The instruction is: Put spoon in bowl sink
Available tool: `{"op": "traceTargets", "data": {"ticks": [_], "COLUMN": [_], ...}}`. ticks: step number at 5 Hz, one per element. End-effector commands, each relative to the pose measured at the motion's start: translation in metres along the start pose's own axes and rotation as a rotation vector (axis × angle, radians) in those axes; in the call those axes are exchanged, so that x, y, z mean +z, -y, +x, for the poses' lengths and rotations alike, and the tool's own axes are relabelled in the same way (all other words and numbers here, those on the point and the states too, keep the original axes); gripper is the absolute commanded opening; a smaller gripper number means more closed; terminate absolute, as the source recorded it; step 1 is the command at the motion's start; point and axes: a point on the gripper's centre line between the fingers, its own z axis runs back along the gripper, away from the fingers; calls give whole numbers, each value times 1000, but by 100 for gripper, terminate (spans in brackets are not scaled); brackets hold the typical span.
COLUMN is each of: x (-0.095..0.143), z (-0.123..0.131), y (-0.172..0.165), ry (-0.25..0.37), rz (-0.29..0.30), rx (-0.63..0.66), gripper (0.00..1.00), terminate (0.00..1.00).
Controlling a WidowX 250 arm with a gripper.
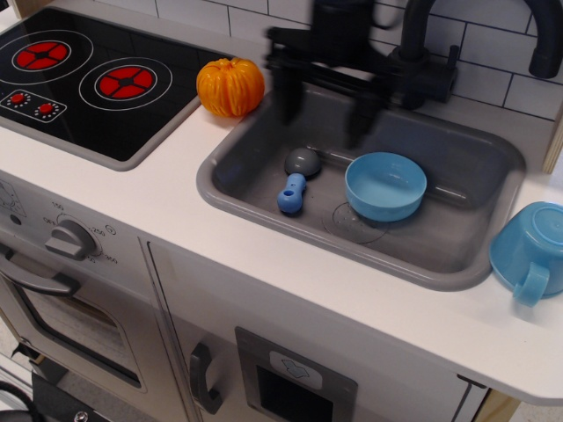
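Observation:
The spoon (pixel 295 179), grey scoop and stubby blue handle, lies on the floor of the grey sink (pixel 457 264), left of centre. The light-blue bowl (pixel 385 185) sits upright in the sink just right of the spoon, apart from it. My black gripper (pixel 323 107) hangs open and empty above the sink's back left part, over the spoon, its two fingers spread wide and blurred by motion.
An orange toy pumpkin (pixel 230 86) sits on the counter at the sink's back left corner. A light-blue cup with a handle (pixel 531 250) stands right of the sink. A black faucet (pixel 422 53) rises behind the sink. A stove top (pixel 88 79) is at the left.

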Motion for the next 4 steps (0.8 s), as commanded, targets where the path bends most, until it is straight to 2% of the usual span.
{"op": "traceTargets", "data": {"ticks": [1,2,4], "x": [-18,-38,-72], "z": [16,22,25], "y": [-26,-27,-35], "ry": [60,88,117], "rz": [-62,-37,39], "rx": [-90,-127,-115], "gripper": [100,100,100], "terminate": [0,0,0]}}
